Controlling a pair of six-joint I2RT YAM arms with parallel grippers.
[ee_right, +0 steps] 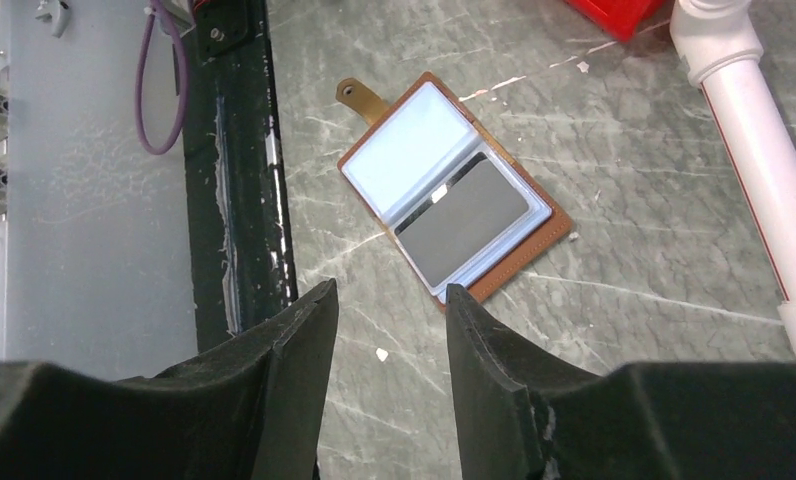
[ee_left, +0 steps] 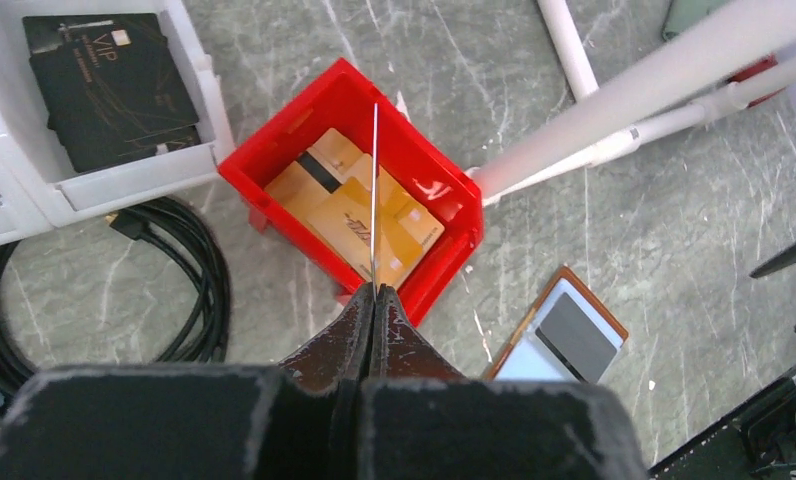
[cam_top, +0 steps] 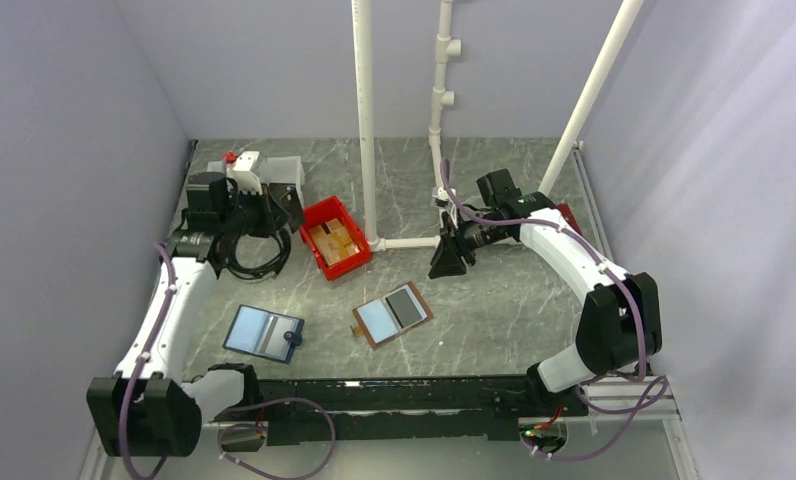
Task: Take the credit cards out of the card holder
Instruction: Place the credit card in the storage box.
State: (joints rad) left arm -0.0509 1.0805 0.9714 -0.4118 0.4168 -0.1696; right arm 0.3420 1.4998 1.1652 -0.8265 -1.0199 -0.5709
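- Centre of the left wrist view: the card (ee_left: 374,190) pinched between the closed fingers of the left gripper (ee_left: 374,296) shows only its thin edge, so its faces cannot be seen.
- Lower right of that view: the near corner of the card holder (ee_left: 574,335) is hidden behind the gripper's dark body.
- Left edge there: the black cable (ee_left: 209,285) is cut off by the frame.
- Top edge of the right wrist view: only a corner of the red bin (ee_right: 619,12) shows.
- Top external view, centre: the stacked cards (cam_top: 336,240) in the red bin are too small to count.
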